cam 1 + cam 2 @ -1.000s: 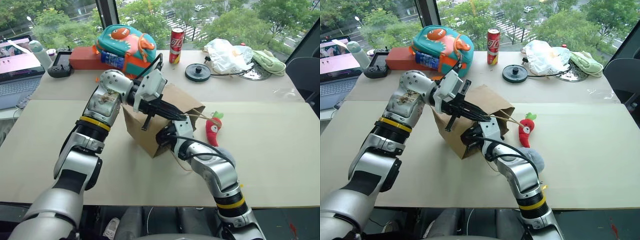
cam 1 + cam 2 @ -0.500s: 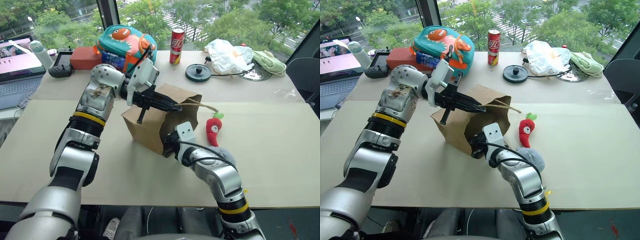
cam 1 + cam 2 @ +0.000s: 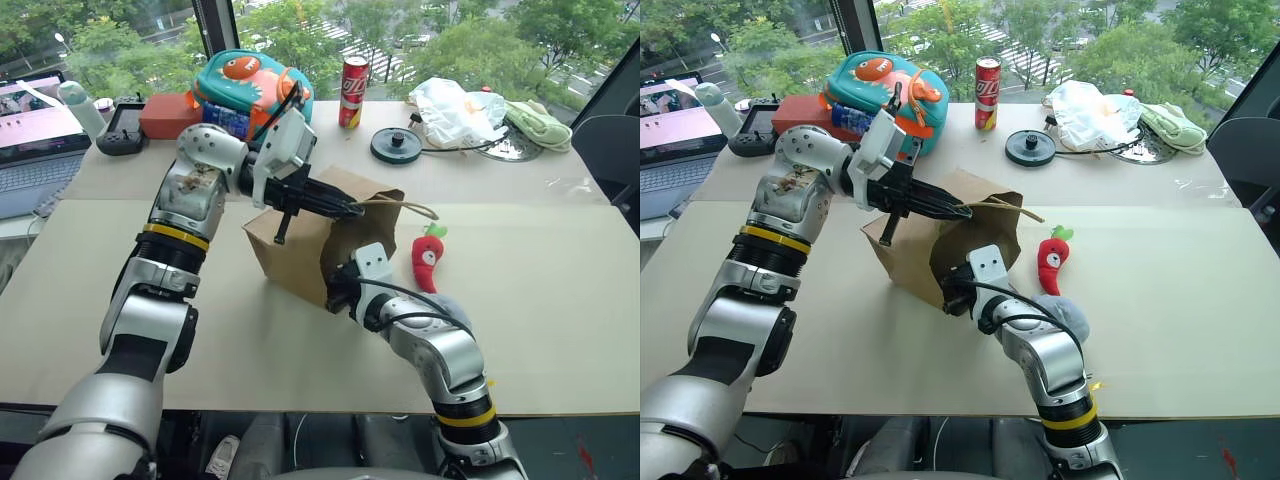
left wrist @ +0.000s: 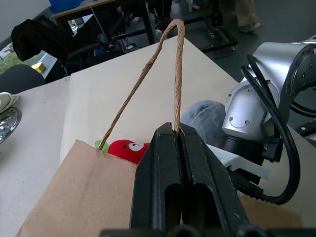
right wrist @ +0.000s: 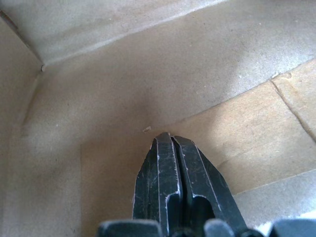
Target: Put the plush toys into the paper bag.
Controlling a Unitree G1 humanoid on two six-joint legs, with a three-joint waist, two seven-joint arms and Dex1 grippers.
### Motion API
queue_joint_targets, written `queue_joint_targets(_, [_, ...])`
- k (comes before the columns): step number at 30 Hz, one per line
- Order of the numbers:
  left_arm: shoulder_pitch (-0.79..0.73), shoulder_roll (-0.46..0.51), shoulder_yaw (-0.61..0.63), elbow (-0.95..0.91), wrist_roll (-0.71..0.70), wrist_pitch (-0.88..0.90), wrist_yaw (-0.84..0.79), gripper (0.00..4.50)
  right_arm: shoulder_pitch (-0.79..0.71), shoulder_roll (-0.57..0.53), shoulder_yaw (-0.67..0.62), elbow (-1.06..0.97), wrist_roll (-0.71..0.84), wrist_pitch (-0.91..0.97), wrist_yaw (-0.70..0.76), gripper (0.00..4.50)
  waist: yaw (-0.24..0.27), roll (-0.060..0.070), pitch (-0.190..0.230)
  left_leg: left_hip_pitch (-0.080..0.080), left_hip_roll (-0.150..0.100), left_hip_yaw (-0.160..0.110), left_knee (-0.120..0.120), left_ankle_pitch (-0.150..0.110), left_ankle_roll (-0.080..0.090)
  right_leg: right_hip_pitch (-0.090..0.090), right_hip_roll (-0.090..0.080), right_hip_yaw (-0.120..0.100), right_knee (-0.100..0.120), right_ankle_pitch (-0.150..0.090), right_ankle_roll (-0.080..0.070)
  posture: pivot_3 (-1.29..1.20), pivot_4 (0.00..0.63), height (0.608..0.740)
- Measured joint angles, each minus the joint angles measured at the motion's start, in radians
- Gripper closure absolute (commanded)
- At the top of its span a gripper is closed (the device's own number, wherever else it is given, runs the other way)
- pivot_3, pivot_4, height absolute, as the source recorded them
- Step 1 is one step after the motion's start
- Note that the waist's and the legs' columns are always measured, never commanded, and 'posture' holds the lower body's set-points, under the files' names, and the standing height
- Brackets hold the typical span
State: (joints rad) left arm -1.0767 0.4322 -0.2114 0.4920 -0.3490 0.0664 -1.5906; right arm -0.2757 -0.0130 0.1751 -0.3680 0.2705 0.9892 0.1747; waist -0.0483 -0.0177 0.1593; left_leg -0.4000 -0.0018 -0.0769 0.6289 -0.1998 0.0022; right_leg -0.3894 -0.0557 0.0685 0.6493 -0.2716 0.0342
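Observation:
The brown paper bag [image 3: 290, 250] lies on its side on the table, its mouth facing right. My left gripper [image 4: 177, 129] is shut on one cord handle [image 4: 148, 74] and holds the bag's upper edge up. My right gripper [image 5: 170, 136] is shut with nothing in it; it reaches into the bag's mouth [image 3: 340, 262], tips against the inner paper. The red chili plush toy [image 3: 428, 262] lies just right of the bag. The grey plush toy [image 3: 1065, 315] sits in front of the red one, partly hidden by my right arm.
Along the far edge stand a teal-and-orange dinosaur backpack [image 3: 250, 90], a red box [image 3: 170, 115], a red can [image 3: 353, 90], a black round device [image 3: 396, 145] and a white plastic bag [image 3: 455, 110]. A laptop [image 3: 35, 140] is at far left.
The bag's mouth gapes wider than a second ago, its upper side raised by the handle. My right gripper sits deeper in the opening. Little differs over the last half second.

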Motion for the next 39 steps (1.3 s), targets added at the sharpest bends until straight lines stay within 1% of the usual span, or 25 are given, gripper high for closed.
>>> queue_joint_targets(3, [0.034,0.000,-0.001,-0.015,0.014,-0.002,0.008,4.50,0.002,0.023,-0.062,-0.119,0.099,0.021,0.033,4.48,0.002,0.000,0.000,-0.001,0.000,0.000,0.000,0.000,0.000,0.000,0.000,0.000,0.000,0.000,0.000,0.00,0.150,0.740])
queue_joint_targets(5, [0.048,0.002,0.001,-0.017,0.016,0.002,0.021,4.50,0.015,-0.009,-0.114,-0.257,0.182,0.059,0.067,4.48,0.006,0.000,0.000,-0.002,-0.001,-0.002,0.000,0.000,0.000,0.000,-0.001,0.000,-0.001,0.000,0.000,0.00,0.150,0.740])
queue_joint_targets(7, [0.049,0.002,0.011,-0.017,0.016,0.003,0.035,4.50,0.049,-0.049,-0.132,-0.329,0.227,0.093,0.087,4.48,0.009,0.000,0.000,-0.003,-0.001,-0.002,0.000,0.000,0.000,0.000,-0.001,-0.001,-0.001,0.000,0.000,0.00,0.150,0.740])
queue_joint_targets(10, [0.049,0.003,0.024,-0.017,0.016,0.012,0.052,4.50,0.109,-0.115,-0.174,-0.379,0.272,0.143,0.098,4.48,0.007,0.000,0.000,-0.003,-0.002,-0.001,0.001,0.000,0.000,0.000,-0.002,-0.001,-0.001,0.000,0.000,0.00,0.150,0.740])
queue_joint_targets(14, [0.048,0.006,0.040,-0.017,0.015,0.036,0.071,4.50,0.153,-0.183,-0.263,-0.449,0.334,0.177,0.101,4.48,0.002,0.000,0.000,-0.001,-0.001,-0.001,0.000,0.000,0.000,0.000,0.000,-0.001,-0.001,0.000,0.000,0.00,0.150,0.740])
queue_joint_targets(16, [0.048,0.007,0.041,-0.017,0.016,0.044,0.076,4.50,0.168,-0.200,-0.316,-0.458,0.343,0.181,0.092,4.48,0.001,0.000,0.000,-0.001,0.000,-0.001,0.000,0.000,0.000,0.000,0.000,-0.001,-0.001,0.000,0.000,0.00,0.150,0.740])
queue_joint_targets(18, [0.048,0.014,0.042,-0.017,0.016,0.044,0.078,4.50,0.175,-0.228,-0.373,-0.457,0.343,0.193,0.073,3.91,0.003,0.000,0.000,-0.001,-0.001,-0.001,0.000,0.000,0.000,0.000,0.000,0.000,-0.001,0.000,0.000,0.00,0.150,0.740])
queue_joint_targets(19, [0.048,0.019,0.045,-0.017,0.016,0.044,0.078,4.50,0.173,-0.234,-0.412,-0.456,0.344,0.203,0.058,3.71,0.003,0.000,0.000,-0.001,-0.001,-0.001,0.000,0.000,0.000,0.000,0.000,0.000,-0.001,0.000,0.000,0.00,0.150,0.740])
queue_joint_targets(22, [0.048,0.037,0.047,-0.017,0.016,0.045,0.074,4.50,0.168,-0.267,-0.500,-0.453,0.364,0.239,0.039,2.65,0.004,0.000,0.000,-0.001,-0.001,-0.001,0.000,0.000,0.000,0.000,-0.001,0.000,-0.001,0.000,0.000,0.00,0.150,0.740])
queue_joint_targets(24, [0.048,0.046,0.047,-0.017,0.016,0.045,0.071,4.50,0.171,-0.301,-0.549,-0.456,0.385,0.269,0.040,2.04,0.005,0.000,0.000,-0.002,-0.001,0.000,0.000,0.000,0.000,0.000,-0.001,0.000,-0.001,0.000,0.000,0.00,0.150,0.740])
queue_joint_targets(25, [0.049,0.048,0.047,-0.018,0.017,0.044,0.070,4.50,0.175,-0.312,-0.573,-0.460,0.399,0.284,0.040,1.62,0.006,0.000,0.000,-0.002,-0.001,0.000,0.000,0.000,0.000,0.000,-0.001,0.000,-0.001,0.000,0.000,0.00,0.150,0.740])
queue_joint_targets(26, [0.051,0.049,0.046,-0.020,0.019,0.044,0.068,4.50,0.184,-0.330,-0.597,-0.471,0.421,0.299,0.045,1.35,0.006,0.000,0.000,-0.002,-0.001,0.000,0.000,0.000,0.000,0.000,-0.001,0.000,-0.002,0.000,0.000,0.00,0.150,0.740])
queue_joint_targets(29, [0.060,0.052,0.045,-0.023,0.030,0.043,0.066,4.50,0.229,-0.406,-0.658,-0.508,0.470,0.344,0.074,0.28,0.006,0.000,0.000,-0.003,-0.001,0.000,0.000,0.000,0.000,0.001,-0.001,0.000,-0.002,0.000,0.000,0.00,0.150,0.740])
queue_joint_targets(30, [0.060,0.052,0.045,-0.024,0.031,0.043,0.065,4.50,0.248,-0.435,-0.667,-0.517,0.482,0.355,0.084,0.03,0.007,0.000,0.000,-0.003,-0.001,0.000,0.000,0.000,0.000,0.001,-0.001,0.000,-0.002,0.000,0.000,0.00,0.150,0.740])
queue_joint_targets(31, [0.061,0.054,0.045,-0.024,0.032,0.043,0.064,4.50,0.272,-0.469,-0.674,-0.526,0.494,0.370,0.095,0.03,0.007,0.000,0.000,-0.003,-0.001,0.000,0.000,0.000,0.000,0.001,-0.001,0.000,-0.002,0.000,0.000,0.00,0.150,0.740])
queue_joint_targets(33, [0.061,0.052,0.045,-0.025,0.033,0.043,0.060,4.50,0.311,-0.501,-0.684,-0.528,0.500,0.373,0.108,0.03,0.007,0.000,0.000,-0.002,-0.001,0.000,0.000,0.000,0.000,0.001,-0.001,0.000,-0.002,0.000,0.001,0.00,0.150,0.740])
queue_joint_targets(37, [0.061,0.051,0.045,-0.025,0.034,0.043,0.055,4.50,0.378,-0.514,-0.685,-0.528,0.508,0.374,0.112,0.03,0.005,0.000,0.000,-0.002,-0.001,0.001,0.000,0.000,0.000,0.001,-0.001,0.000,-0.002,0.000,0.001,0.00,0.150,0.740])
queue_joint_targets(39, [0.061,0.050,0.045,-0.025,0.034,0.042,0.051,4.50,0.396,-0.528,-0.652,-0.530,0.508,0.374,0.112,0.03,0.004,0.000,0.000,-0.002,-0.001,0.001,0.000,0.000,0.000,0.001,-0.001,0.000,-0.002,0.000,0.001,0.00,0.150,0.740])
